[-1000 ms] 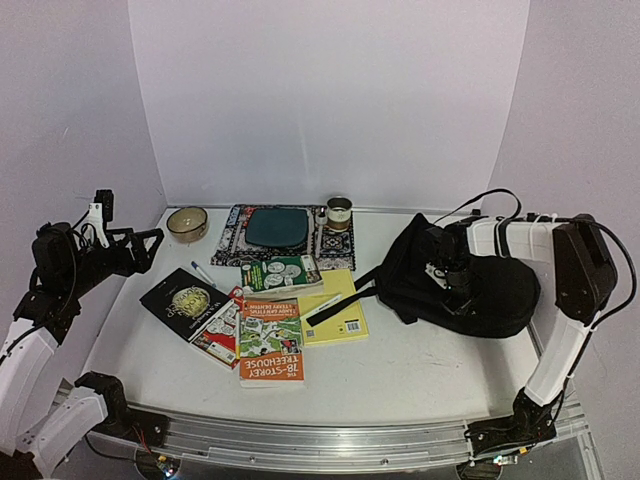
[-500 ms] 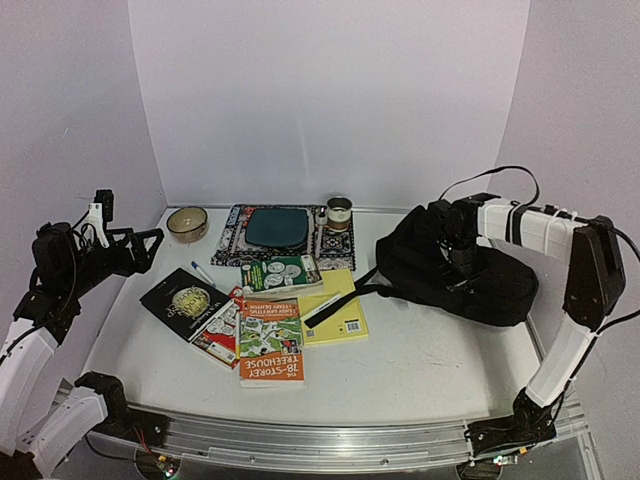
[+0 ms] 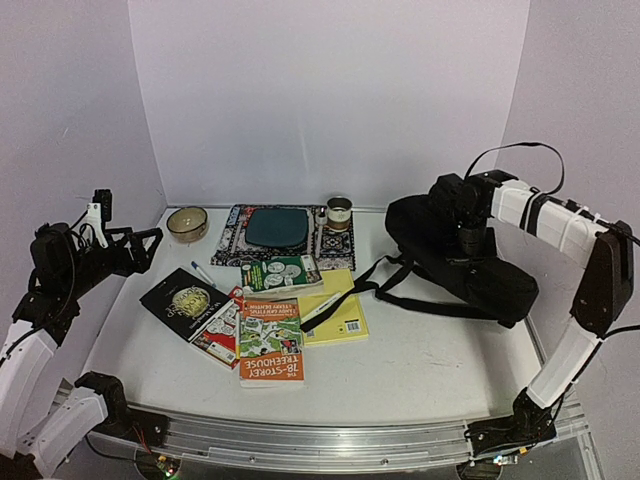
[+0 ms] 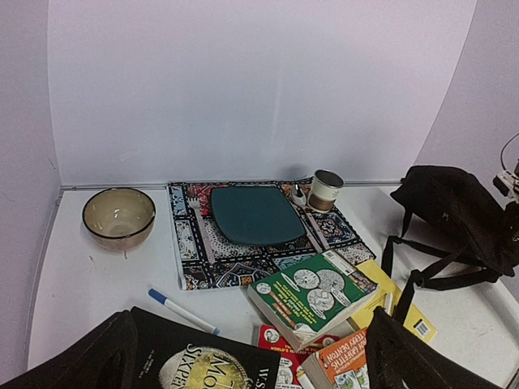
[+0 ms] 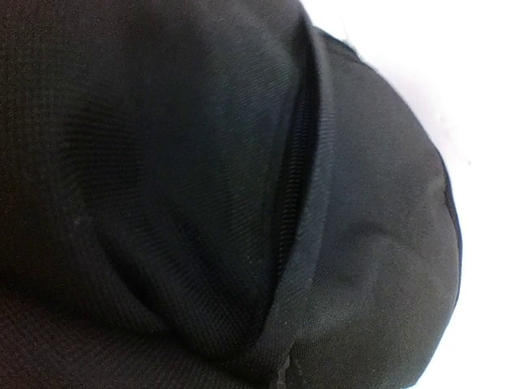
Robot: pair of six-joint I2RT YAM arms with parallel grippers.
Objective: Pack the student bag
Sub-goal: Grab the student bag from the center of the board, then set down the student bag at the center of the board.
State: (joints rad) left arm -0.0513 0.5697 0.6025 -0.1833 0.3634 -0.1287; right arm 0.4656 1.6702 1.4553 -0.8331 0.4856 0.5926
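While the right arm reaches over the far right of the white table, its right gripper is sunk into the top of the large soft black fabric backpack. The fingers are lost in the cloth, so I cannot tell how the jaws stand. The wrist view is all black weave, with one zipper seam running down it, teeth together as far as it shows. What is inside the backpack cannot be told. It slumps near the right wall, and its black straps trail left onto the yellow notepad.

The left gripper hangs over the left edge with its jaws spread wide, both fingers framing its wrist view.

At the back sits a round tan glass bowl, mouth up. A small cup with a brown band stands on the patterned mat beside the dark teal pad; its contents can't be made out.

The green paperback, the orange-edged paperback, the black book with a gold roundel and a blue-capped white pen crowd the centre-left. Bare tabletop shows along the near edge and in front of the backpack.
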